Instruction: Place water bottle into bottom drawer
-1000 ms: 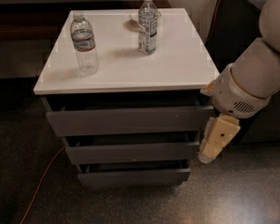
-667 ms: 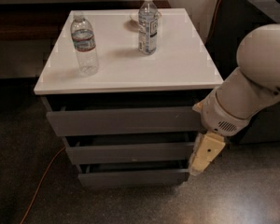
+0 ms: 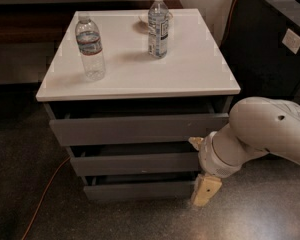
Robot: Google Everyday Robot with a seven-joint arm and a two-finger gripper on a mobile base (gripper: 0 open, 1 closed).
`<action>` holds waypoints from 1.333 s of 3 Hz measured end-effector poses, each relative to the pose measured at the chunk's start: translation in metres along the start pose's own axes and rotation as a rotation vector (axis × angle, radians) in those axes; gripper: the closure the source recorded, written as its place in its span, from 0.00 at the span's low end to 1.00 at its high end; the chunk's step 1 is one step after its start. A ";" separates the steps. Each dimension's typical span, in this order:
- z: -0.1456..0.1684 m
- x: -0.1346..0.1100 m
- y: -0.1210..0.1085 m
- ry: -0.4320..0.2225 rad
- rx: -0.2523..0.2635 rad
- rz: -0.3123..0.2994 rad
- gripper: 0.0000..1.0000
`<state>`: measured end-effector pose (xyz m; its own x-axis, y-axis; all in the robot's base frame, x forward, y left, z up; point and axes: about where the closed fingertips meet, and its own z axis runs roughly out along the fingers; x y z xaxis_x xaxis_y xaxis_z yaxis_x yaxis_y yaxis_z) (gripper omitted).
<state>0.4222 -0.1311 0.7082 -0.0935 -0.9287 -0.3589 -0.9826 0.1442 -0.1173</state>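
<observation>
The water bottle (image 3: 90,46), clear with a white cap and a red-banded label, stands upright on the left of the cabinet's white top (image 3: 190,74). The bottom drawer (image 3: 140,189) is the lowest grey front, and its inside is hidden. My gripper (image 3: 206,189) hangs low at the right end of that drawer front, close to the floor and far from the bottle. It holds nothing that I can see. The bulky white arm (image 3: 260,134) reaches in from the right.
A taller, slimmer bottle (image 3: 158,26) stands at the back centre of the top, in front of a small dish. A dark counter (image 3: 275,39) stands close on the right. An orange cable (image 3: 47,194) runs over the floor at the left.
The arm has swung down and to the left, bringing the gripper from beside the middle drawer to the bottom drawer's right end. The bottles have not moved.
</observation>
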 end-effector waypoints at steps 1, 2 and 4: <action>0.002 -0.002 -0.004 -0.007 0.019 -0.033 0.00; 0.005 -0.002 -0.005 -0.014 0.011 -0.030 0.00; 0.061 -0.006 -0.009 -0.109 -0.049 -0.056 0.00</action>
<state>0.4412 -0.1054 0.6550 -0.0224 -0.8916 -0.4523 -0.9926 0.0737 -0.0961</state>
